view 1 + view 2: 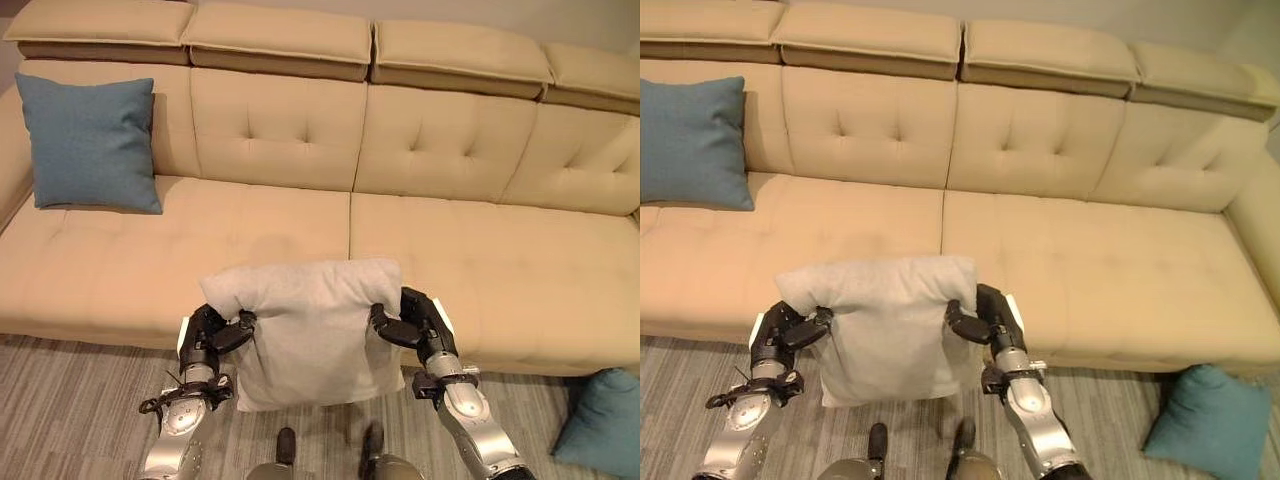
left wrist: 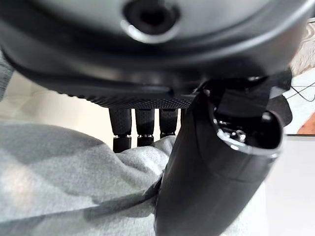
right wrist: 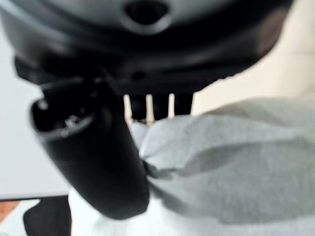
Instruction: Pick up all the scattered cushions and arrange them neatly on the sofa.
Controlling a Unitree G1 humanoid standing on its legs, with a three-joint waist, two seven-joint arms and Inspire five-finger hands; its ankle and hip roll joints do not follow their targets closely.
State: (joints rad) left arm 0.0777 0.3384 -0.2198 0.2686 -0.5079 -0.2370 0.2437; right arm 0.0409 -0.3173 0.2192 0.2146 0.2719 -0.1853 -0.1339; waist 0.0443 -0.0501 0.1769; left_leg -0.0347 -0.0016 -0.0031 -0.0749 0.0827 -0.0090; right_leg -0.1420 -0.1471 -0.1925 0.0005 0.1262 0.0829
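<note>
A light grey cushion [image 1: 310, 335] hangs in front of the beige sofa's [image 1: 470, 270] seat edge, held up between both hands. My left hand [image 1: 212, 335] pinches its left upper corner, thumb [image 2: 211, 172] pressed into the fabric [image 2: 64, 172]. My right hand [image 1: 412, 322] pinches the right upper corner, thumb [image 3: 93, 157] over the cloth [image 3: 236, 157]. A blue cushion [image 1: 90, 140] leans upright against the sofa's far left backrest. Another blue cushion [image 1: 605, 425] lies on the floor at the right.
The sofa has a long tufted seat [image 1: 1120, 260] and raised headrests [image 1: 280, 35] along the back. A grey striped carpet [image 1: 70, 400] covers the floor in front of the sofa.
</note>
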